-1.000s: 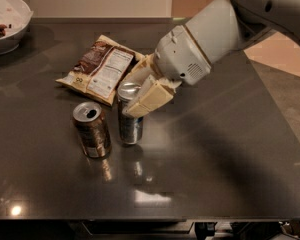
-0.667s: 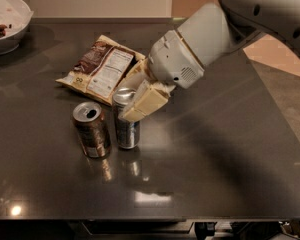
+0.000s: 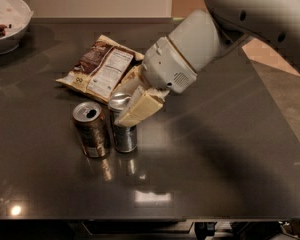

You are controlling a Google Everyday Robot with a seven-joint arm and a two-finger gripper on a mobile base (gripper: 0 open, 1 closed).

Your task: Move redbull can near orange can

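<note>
**A:** Where is the tall slim silver redbull can [image 3: 125, 136]?

**B:** Upright on the dark grey desk [image 3: 220, 174], just right of the shorter coppery-orange soda can [image 3: 91, 131]. The gap is so slight I can't tell whether they touch.

**A:** And the gripper [image 3: 122, 109]?

**B:** At the slim can's upper part. Its cream jaws are opening to let go of the can. The white arm [image 3: 190, 54] reaches in from the upper right.

**A:** So the job is nearly finished?

**B:** I'd judge so, with the release already under way. Make sure the base sits flat on the desk. Keep the jaws parting evenly, so neither one nudges the can into its neighbour.

**A:** Then pull away?

**B:** Straight up first, then back toward the right. The brown crinkled snack bag [image 3: 102, 69] lies just behind, and a can this slim should tip easily, so no sideways sweep.
</note>
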